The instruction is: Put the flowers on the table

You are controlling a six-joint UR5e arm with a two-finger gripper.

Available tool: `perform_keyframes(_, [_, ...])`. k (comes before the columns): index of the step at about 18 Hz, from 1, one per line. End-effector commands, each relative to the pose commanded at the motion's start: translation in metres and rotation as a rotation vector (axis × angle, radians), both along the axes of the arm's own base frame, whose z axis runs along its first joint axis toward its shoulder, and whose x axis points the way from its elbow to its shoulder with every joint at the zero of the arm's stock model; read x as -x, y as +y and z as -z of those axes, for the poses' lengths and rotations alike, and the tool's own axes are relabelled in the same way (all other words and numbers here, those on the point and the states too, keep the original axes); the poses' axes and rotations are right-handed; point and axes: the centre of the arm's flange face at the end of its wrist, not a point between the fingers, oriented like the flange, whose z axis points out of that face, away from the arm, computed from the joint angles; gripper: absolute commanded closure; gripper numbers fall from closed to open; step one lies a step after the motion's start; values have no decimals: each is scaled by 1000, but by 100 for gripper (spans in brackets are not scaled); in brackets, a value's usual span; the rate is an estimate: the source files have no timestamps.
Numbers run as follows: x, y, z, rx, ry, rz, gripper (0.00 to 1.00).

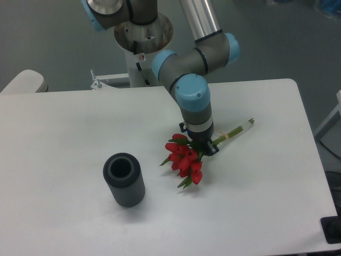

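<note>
The flowers (184,160), a bunch of red tulips with green leaves, lie low over the white table (64,133) right of centre, heads pointing down-left. Their green stems (237,129) stick out up-right, tied with a pale band. My gripper (205,146) comes straight down on the bunch where the stems meet the heads and is shut on it. Its fingertips are mostly hidden behind the wrist and the blooms. I cannot tell whether the blooms touch the tabletop.
A dark grey ribbed cylinder vase (124,180) stands upright at the front left of the flowers, a hand's width away. The arm's base (144,42) rises behind the table's far edge. The table's right edge (311,144) is close beyond the stems.
</note>
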Motion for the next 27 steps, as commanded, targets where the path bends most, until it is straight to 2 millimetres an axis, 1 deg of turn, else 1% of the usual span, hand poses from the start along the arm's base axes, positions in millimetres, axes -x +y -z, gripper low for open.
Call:
perform_keyframes(2, [0,2,-1,-3,4,2,61])
perform_keyframes(4, [4,5,0,-4,5,2,45])
perform_keyframes(5, [7,8,-2,-8,11,2,33])
perform_keyframes(6, [9,10,-4,-12,16,3,16])
perform_keyframes(7, [10,11,-7,-16,21,5,3])
perform_keyframes(8, [12,13,-11,-21,28,6,0])
perform_keyframes(10, [19,17,-24,-38,52,5,0])
perform_keyframes(12, [22,17,-34,-49,66,3,0])
perform_keyframes(14, [26,22,-50,-77,84,-12,0])
perform_keyframes(16, [25,25,-54,-95,94,-54,0])
perform_keyframes(17, [27,29,-61,-118,105,-84,0])
perform_keyframes(19, [20,49,-81,-159,130,-74,0])
perform_keyframes(21, [20,57,-92,-178,145,-65,0])
perform_keyframes(22, [21,63,-104,-198,159,-58,0])
perform_keyframes(23, [21,72,-120,-225,175,-46,0])
perform_keyframes(25, [28,82,-151,-270,204,-41,0])
perform_keyframes(27, [36,86,-171,-287,201,-41,0])
